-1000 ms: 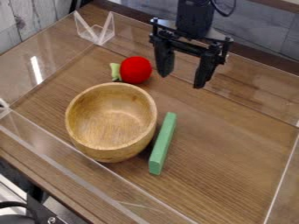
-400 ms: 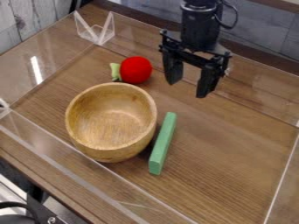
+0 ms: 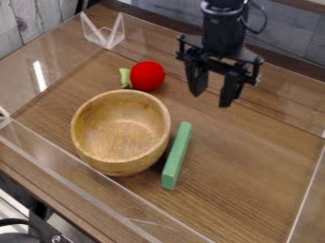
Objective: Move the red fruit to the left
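The red fruit (image 3: 148, 75) is a small ball with a light green leaf on its left side. It rests on the wooden table, just behind the bowl. My gripper (image 3: 214, 87) hangs to the right of the fruit, pointing straight down and a clear gap away from it. Its two black fingers (image 3: 197, 82) stand apart with nothing between them, so it is open and holds nothing.
A wooden bowl (image 3: 89, 109) sits in front of the fruit, and a flat green bar (image 3: 177, 155) lies at the bowl's right. A clear plastic stand (image 3: 102, 31) is at the back left. Low transparent walls (image 3: 38, 157) enclose the table.
My gripper has drifted to the right, away from the red fruit, and its fingers stand a little closer together. The fruit, bowl and bar have not moved.
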